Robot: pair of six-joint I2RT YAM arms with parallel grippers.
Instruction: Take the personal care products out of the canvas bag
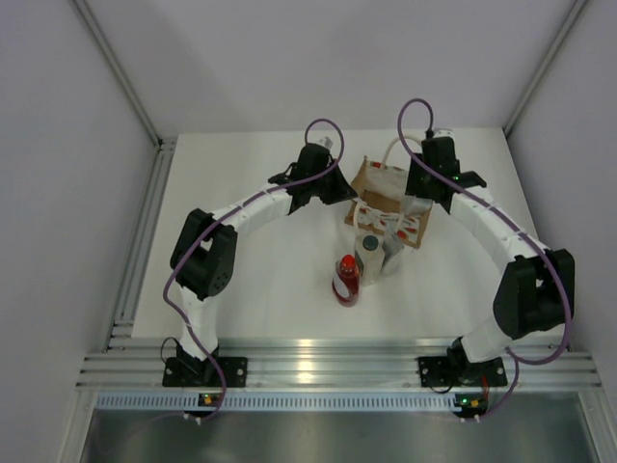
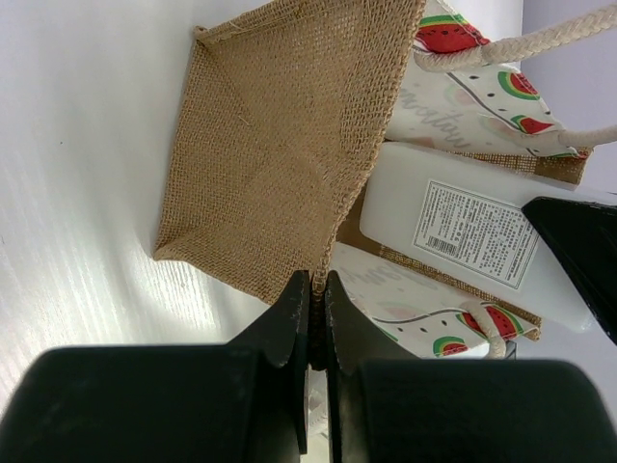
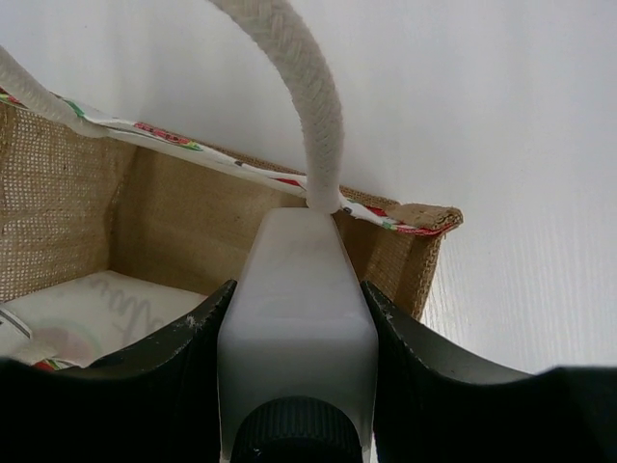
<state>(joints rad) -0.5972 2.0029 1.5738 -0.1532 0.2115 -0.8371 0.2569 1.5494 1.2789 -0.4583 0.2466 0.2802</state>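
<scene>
The canvas bag (image 1: 374, 179) stands at the back of the table, its burlap side (image 2: 270, 154) towards my left wrist camera. My left gripper (image 2: 317, 282) is shut on the bag's burlap edge; in the top view the left gripper (image 1: 333, 188) is at the bag's left side. My right gripper (image 3: 297, 289) is shut on a whitish bottle (image 3: 294, 318) with a dark cap, at the bag's mouth under a rope handle (image 3: 310, 106). That bottle's label (image 2: 474, 233) shows in the bag's mouth. A red bottle (image 1: 346, 280), another whitish bottle (image 1: 369, 256) and a slim grey one (image 1: 392, 253) stand on the table in front.
The white table (image 1: 260, 280) is walled in by white panels on three sides. An aluminium rail (image 1: 328, 367) carrying both arm bases runs along the near edge. The right gripper (image 1: 419, 203) hangs over the bag's right end.
</scene>
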